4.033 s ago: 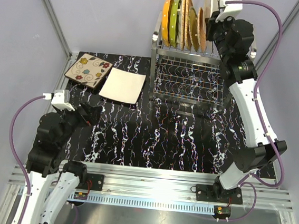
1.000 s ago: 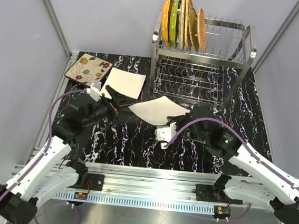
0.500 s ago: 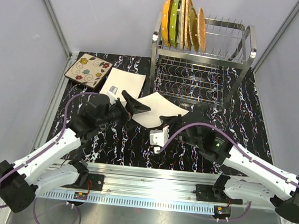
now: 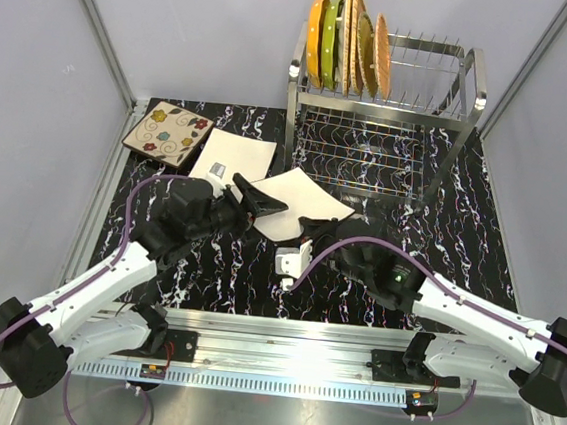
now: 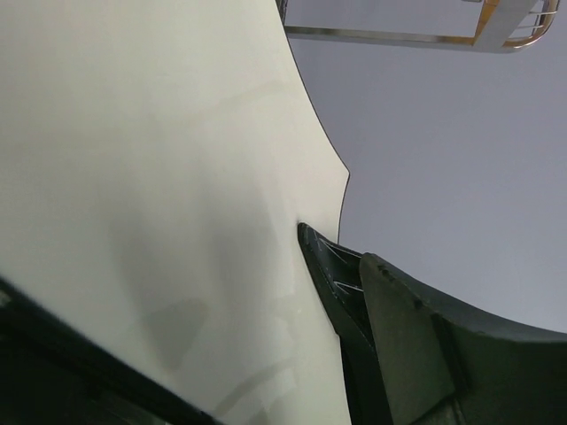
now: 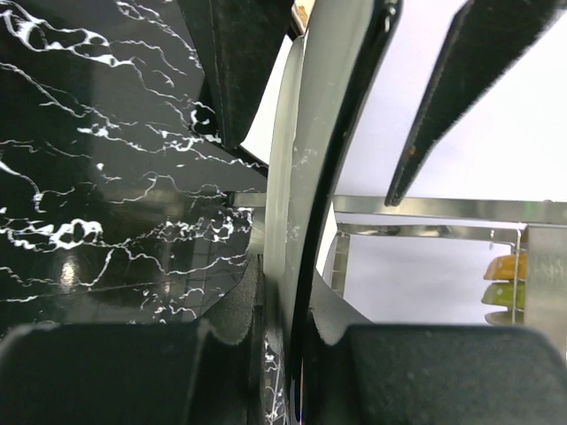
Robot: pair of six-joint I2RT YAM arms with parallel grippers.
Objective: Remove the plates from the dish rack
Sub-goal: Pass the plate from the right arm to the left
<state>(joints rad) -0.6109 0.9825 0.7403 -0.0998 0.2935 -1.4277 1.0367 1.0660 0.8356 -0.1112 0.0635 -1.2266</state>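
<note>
Top external view, left to right: a floral plate lies flat at the far-left corner of the desk, with a white plate flat just beside it. Next is the left pincer, jaws spread wide and straddling the left corner of the held plate, a pale square one carried above the middle of the desk. The left wrist view shows one finger against the plate's face, while the right wrist view shows another dark finger standing clear of it, so the left has not gripped. The right pincer is clamped on the plate's near edge, which runs edge-on between its fingers in its own view. This reads as a hand-over, with the plate bound for the two lying at left. Done well, the left would close squarely on the rim, well in from the corner, and prove its hold before the right lets go. The right should then back straight off toward its base, not sideways, so it does not drag the plate. The plate looks thin and slick, and a corner pinch could let it swing. Just behind stands the rack, with a row of plates upright at the left end of its top tier, not yet unloaded. Its front posts leave little room for a wide swing.
</note>
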